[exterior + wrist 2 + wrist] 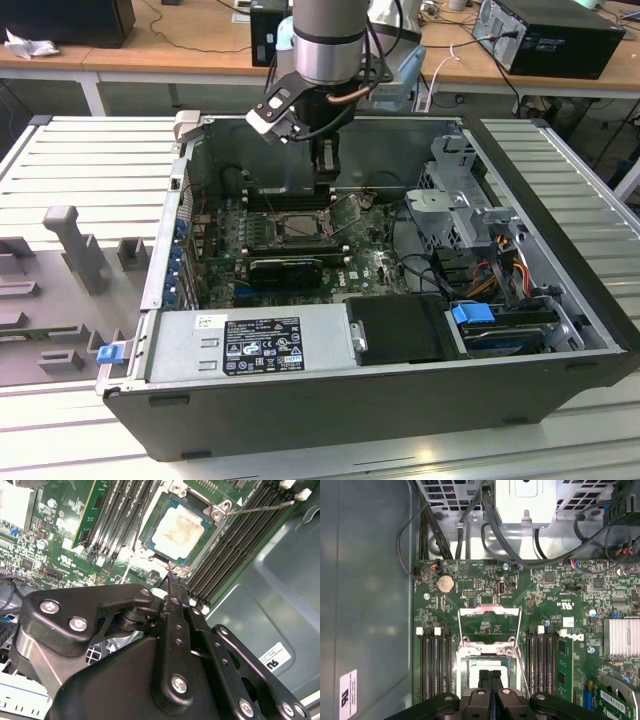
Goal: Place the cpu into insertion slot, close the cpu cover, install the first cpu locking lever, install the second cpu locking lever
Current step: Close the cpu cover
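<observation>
The cpu (181, 530) lies flat in the insertion slot (220, 514), its pale, smeared face up. In the first wrist view the cpu (492, 666) is partly hidden behind my fingertips. The cpu cover (489, 611) stands raised on its hinge beyond the slot, and the board shows through its window. A thin locking lever (260, 507) sticks out beside the slot, unlatched. My gripper (172, 582) is shut with nothing in it and hangs a little above the slot's near edge. In the exterior view the gripper (324, 180) sits over the slot (300, 226) inside the open case.
Long black memory slots (435, 665) flank the socket on both sides (545, 665). A coin battery (445, 584) and a finned heat sink (620, 637) sit on the board. The power supply (250, 345), drive cage (460, 200) and cables (500, 265) crowd the case.
</observation>
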Robot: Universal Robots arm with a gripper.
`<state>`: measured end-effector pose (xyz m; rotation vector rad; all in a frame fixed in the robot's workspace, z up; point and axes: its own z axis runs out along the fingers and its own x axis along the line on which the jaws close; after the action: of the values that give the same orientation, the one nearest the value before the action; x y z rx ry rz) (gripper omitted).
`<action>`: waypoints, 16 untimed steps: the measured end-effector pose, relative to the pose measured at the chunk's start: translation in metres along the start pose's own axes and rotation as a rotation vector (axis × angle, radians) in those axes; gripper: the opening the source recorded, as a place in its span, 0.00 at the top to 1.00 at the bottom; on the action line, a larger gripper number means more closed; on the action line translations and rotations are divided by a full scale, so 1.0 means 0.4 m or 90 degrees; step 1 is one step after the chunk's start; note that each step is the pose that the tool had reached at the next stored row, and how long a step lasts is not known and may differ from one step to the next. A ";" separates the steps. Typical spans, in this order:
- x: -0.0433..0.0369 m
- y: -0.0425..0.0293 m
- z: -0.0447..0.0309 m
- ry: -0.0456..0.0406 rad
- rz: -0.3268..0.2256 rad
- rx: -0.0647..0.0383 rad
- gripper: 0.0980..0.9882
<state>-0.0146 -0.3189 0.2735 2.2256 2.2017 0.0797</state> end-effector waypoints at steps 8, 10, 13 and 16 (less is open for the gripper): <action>0.001 0.032 0.001 -0.0001 0.000 0.004 0.99; 0.001 0.039 0.002 -0.0001 0.000 0.005 0.99; 0.002 0.050 0.002 -0.0002 0.000 0.006 0.99; 0.002 0.062 0.003 -0.0002 0.000 0.007 0.99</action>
<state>0.0101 -0.3184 0.2735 2.2316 2.2070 0.0673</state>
